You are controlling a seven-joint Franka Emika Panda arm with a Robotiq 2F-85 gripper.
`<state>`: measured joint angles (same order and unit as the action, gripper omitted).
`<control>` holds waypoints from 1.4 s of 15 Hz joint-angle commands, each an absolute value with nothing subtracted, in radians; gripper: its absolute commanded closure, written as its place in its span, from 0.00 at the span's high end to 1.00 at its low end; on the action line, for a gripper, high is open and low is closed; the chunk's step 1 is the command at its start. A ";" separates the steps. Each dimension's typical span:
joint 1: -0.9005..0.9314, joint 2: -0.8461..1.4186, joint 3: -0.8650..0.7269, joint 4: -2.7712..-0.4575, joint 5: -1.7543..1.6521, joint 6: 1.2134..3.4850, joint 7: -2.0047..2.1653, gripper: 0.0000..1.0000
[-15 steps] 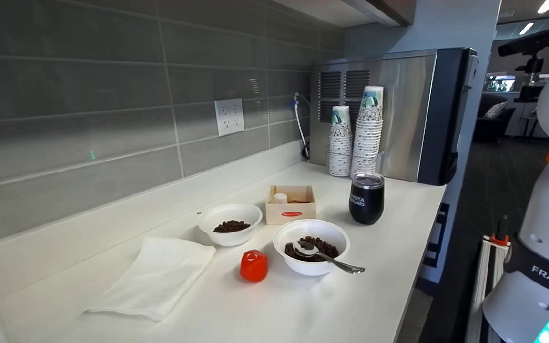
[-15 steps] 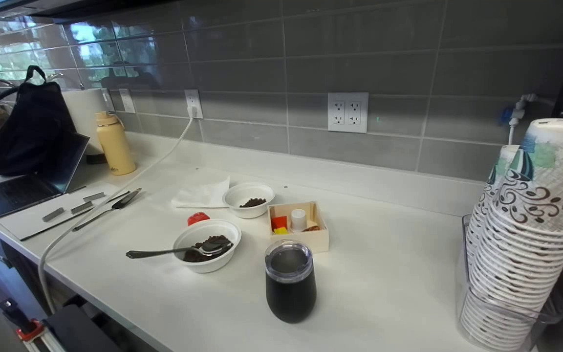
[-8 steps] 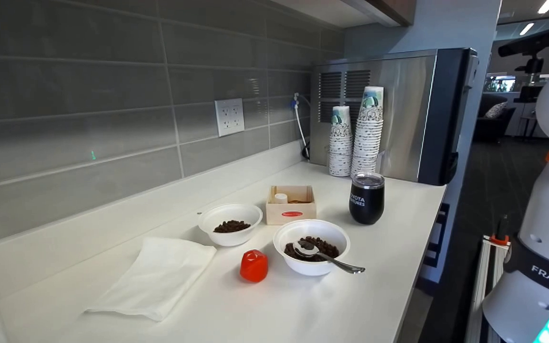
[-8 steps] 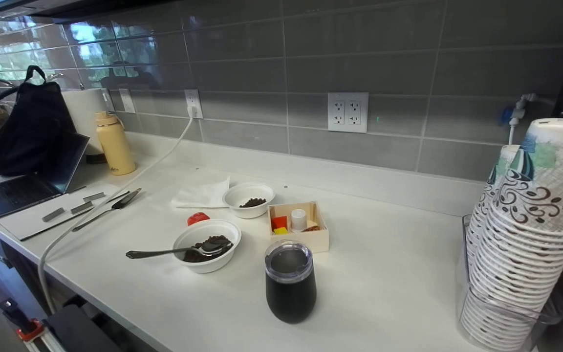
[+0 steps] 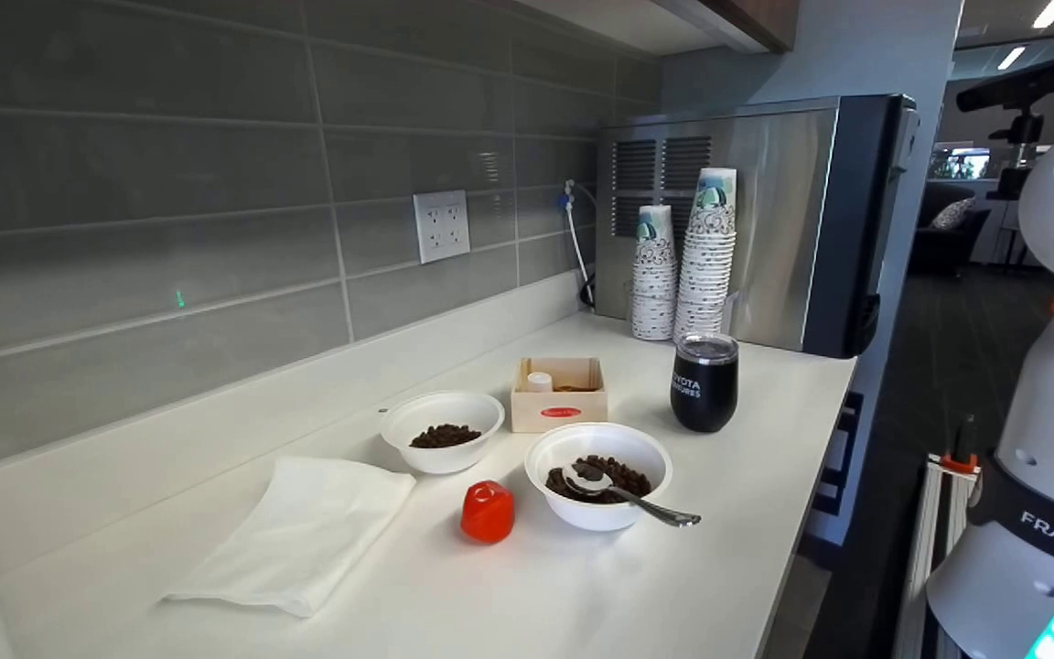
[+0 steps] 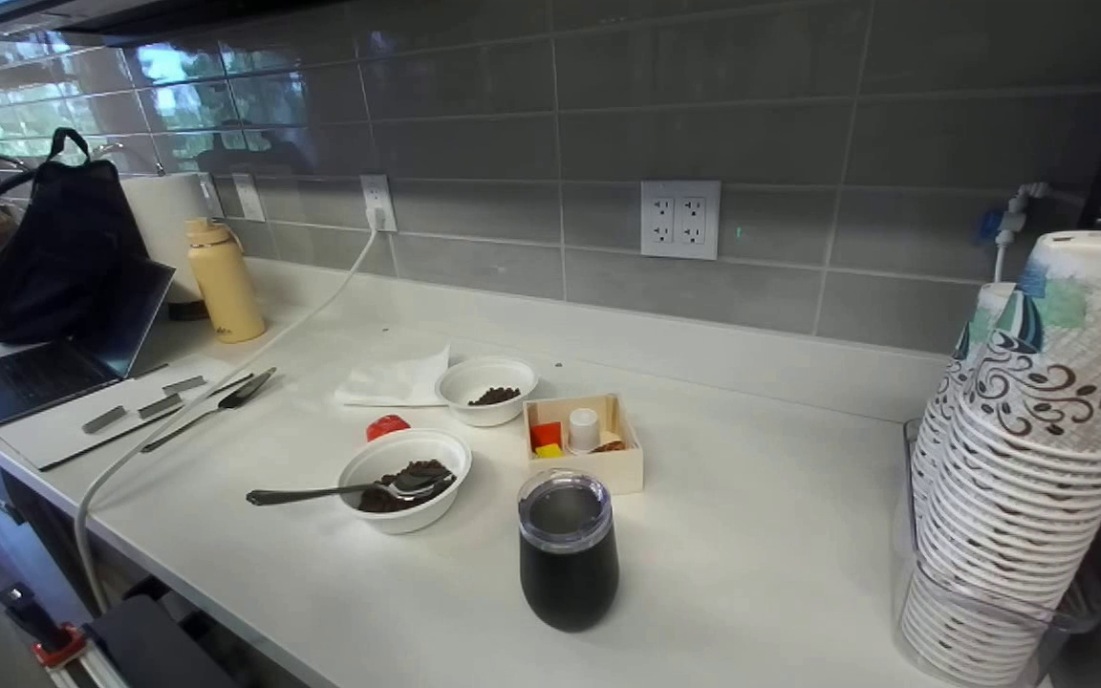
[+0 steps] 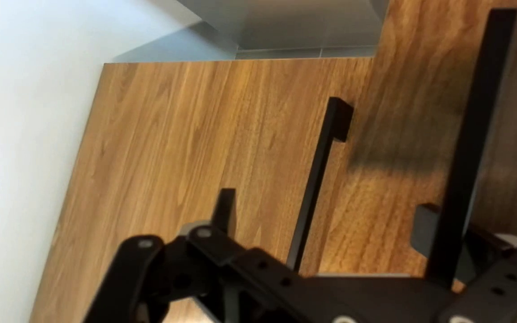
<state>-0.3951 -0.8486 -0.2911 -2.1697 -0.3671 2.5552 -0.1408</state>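
In the wrist view my gripper point(image 7: 326, 208) is open, its fingers wide apart with nothing held between them. It faces wood-grain cabinet fronts point(image 7: 186, 148). A black bar handle point(image 7: 471, 134) on the right runs close to the camera and crosses in front of my right finger, hiding part of it. Whether they touch I cannot tell. A further black handle point(image 7: 321, 170) shows beyond the gap between my fingers. My gripper is outside both exterior views; only part of the white arm point(image 5: 1030, 439) shows in an exterior view.
The counter holds white bowls of dark beans point(image 5: 600, 517) point(image 5: 445, 462), one with a spoon point(image 5: 669, 514), a red object point(image 5: 488, 513), a white cloth point(image 5: 307, 531), a wooden box point(image 5: 559, 412), a black tumbler point(image 5: 705, 394) and stacked paper cups point(image 6: 1028, 506). A laptop point(image 6: 30, 382) stands further along.
The arm's upper white link has shifted slightly left in an exterior view. The things on the counter have not moved.
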 commanded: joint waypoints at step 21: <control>-0.401 -1.333 -0.294 -2.357 -0.427 2.280 -0.284 1.00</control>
